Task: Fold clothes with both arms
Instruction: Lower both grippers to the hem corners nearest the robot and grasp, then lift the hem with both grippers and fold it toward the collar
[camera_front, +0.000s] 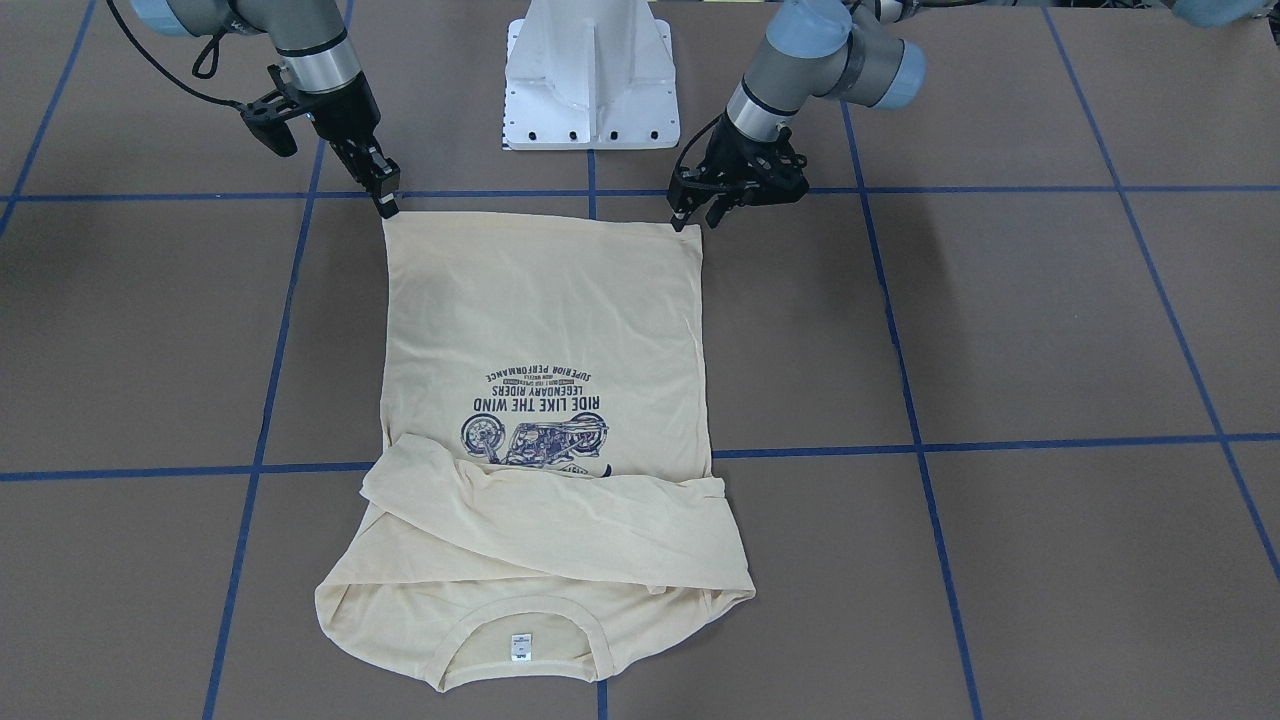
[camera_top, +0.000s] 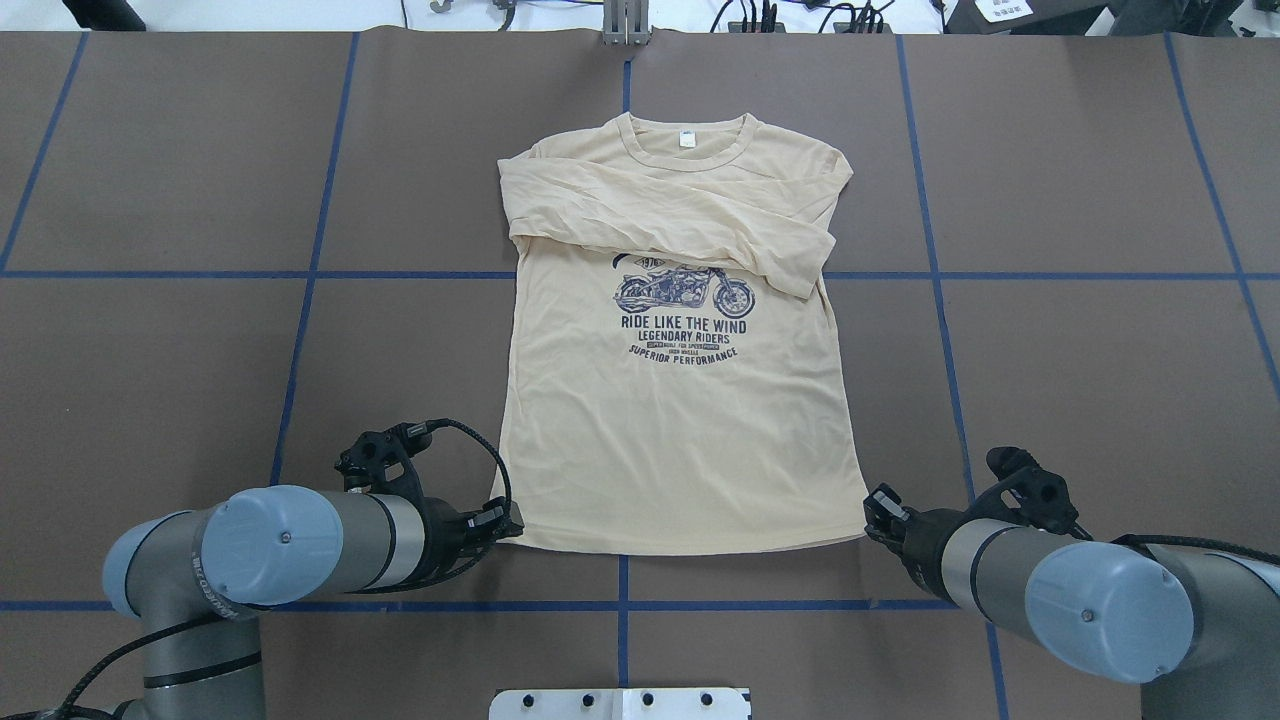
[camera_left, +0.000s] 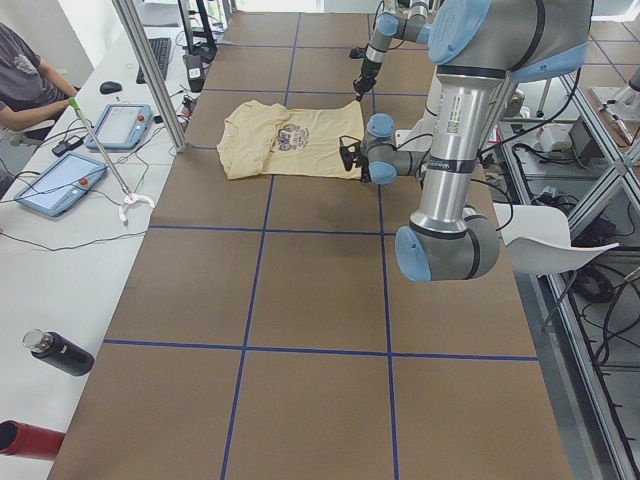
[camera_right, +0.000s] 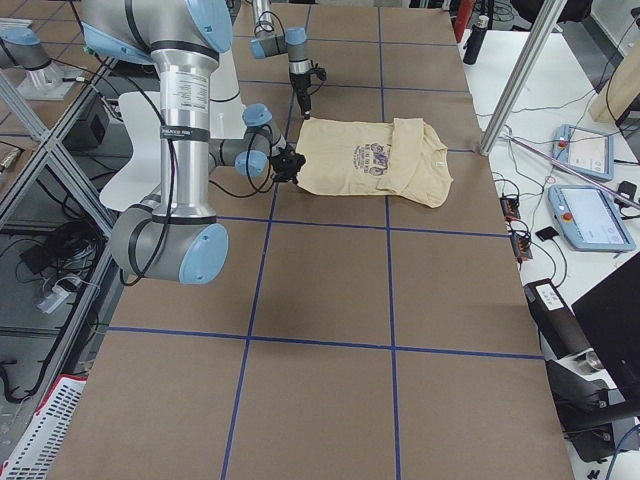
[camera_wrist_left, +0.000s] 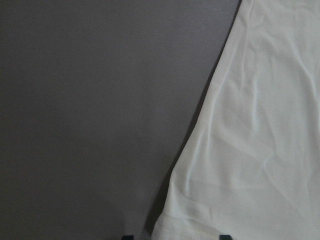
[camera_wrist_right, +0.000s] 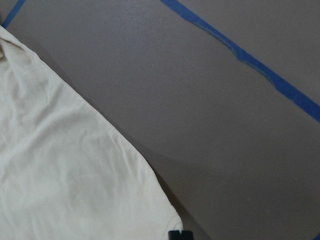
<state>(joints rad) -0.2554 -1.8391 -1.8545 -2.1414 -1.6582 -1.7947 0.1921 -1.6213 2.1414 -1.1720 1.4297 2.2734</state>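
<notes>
The cream-yellow T-shirt (camera_front: 545, 320) (camera_top: 680, 440) lies flat on the brown table with its print up. Its sleeves are folded across the chest, the collar is far from the robot and the hem is near it. My left gripper (camera_top: 510, 525) (camera_front: 695, 215) sits low at the hem's left corner. In the left wrist view its tips (camera_wrist_left: 176, 236) stand apart, open, with the shirt's corner (camera_wrist_left: 260, 150) between them. My right gripper (camera_top: 872, 510) (camera_front: 388, 205) is at the hem's other corner. In the right wrist view its tips (camera_wrist_right: 180, 234) are together at the cloth's corner (camera_wrist_right: 65, 185).
The white pedestal base (camera_front: 590, 80) (camera_top: 620, 703) stands behind the hem, between the arms. Blue tape lines (camera_top: 300, 330) cross the table. A side bench holds tablets (camera_left: 60, 180) and a dark bottle (camera_left: 58, 353), with a seated person (camera_left: 25, 85) there. A metal post (camera_right: 520, 75) rises beside the shirt.
</notes>
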